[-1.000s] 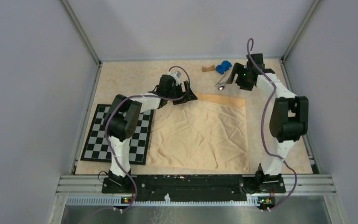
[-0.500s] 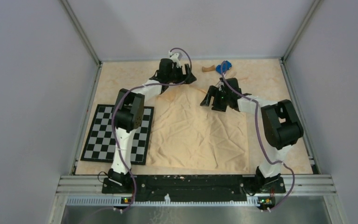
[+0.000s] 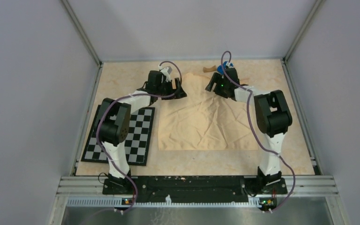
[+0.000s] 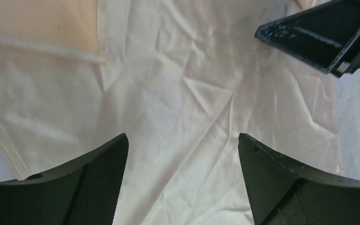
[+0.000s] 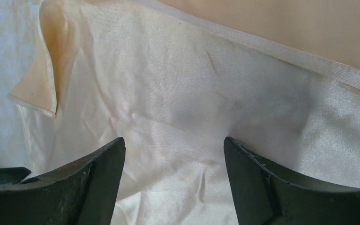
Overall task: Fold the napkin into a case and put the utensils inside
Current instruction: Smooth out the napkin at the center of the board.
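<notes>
The peach-orange napkin [image 3: 206,124] lies spread and wrinkled in the middle of the table, with its far edge bunched between the two grippers. My left gripper [image 3: 181,92] hovers open over the far left corner; in the left wrist view [image 4: 183,138] only cloth shows between its fingers. My right gripper [image 3: 210,86] is open over the far right part, and its wrist view [image 5: 173,140] shows the napkin's hem [image 5: 281,51] and a turned-over corner [image 5: 37,86]. The utensils are hidden. No folded case shows.
A black-and-white checkerboard mat [image 3: 136,133] lies left of the napkin, partly under the left arm. A brown wooden block [image 3: 209,69] and a blue toy car [image 3: 223,69] sit at the far edge behind the right arm. Walls enclose the table on three sides.
The napkin has shifted toward the far side, its near edge now farther from the arm bases. The right arm moved slightly left and lowered its gripper over the napkin's far part. The left gripper moved slightly left.
</notes>
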Motion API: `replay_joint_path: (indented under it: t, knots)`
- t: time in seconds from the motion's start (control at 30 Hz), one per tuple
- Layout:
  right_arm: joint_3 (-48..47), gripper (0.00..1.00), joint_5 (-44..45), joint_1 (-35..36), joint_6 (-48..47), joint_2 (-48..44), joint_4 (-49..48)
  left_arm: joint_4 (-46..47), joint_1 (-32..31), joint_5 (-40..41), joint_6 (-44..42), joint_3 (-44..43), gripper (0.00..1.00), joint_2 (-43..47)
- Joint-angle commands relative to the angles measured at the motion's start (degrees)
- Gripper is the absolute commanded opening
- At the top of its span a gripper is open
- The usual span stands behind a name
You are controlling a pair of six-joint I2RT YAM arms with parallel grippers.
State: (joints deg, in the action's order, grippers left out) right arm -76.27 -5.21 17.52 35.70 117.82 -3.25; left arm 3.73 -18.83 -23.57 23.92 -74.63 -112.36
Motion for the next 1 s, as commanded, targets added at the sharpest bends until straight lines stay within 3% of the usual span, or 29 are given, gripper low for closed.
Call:
replay_joint_path:
  t: [0.0,0.17,0.4,0.7,0.83,0.97]
  knots:
    - [-0.68,0.77,-1.13,-1.25,-2.97,-1.57,5.34,5.2,-0.17,1.02,2.37,4.79,0.91,2.94]
    - [7.55,0.77,-7.07,-1.26,-2.27,-6.3,1.35,7.38,0.08,0.58,2.86,0.3,0.91,-1.75]
    - [11.14,0.77,-7.45,-1.32,-4.86,-7.73,2.03,8.43,1.47,3.47,3.32,-6.67,0.91,-8.79]
    - [10.75,0.77,-7.97,-1.42,-6.49,-7.89,2.45,15.63,2.19,4.67,5.55,5.7,0.92,-1.43]
    - [11.38,0.77,-8.12,-1.43,-6.59,-7.93,1.9,16.14,2.64,6.04,5.76,6.69,0.92,-2.13]
    - [11.59,0.76,-9.45,-1.41,-6.66,-6.97,1.46,18.81,2.9,3.58,6.97,2.29,0.92,-6.08]
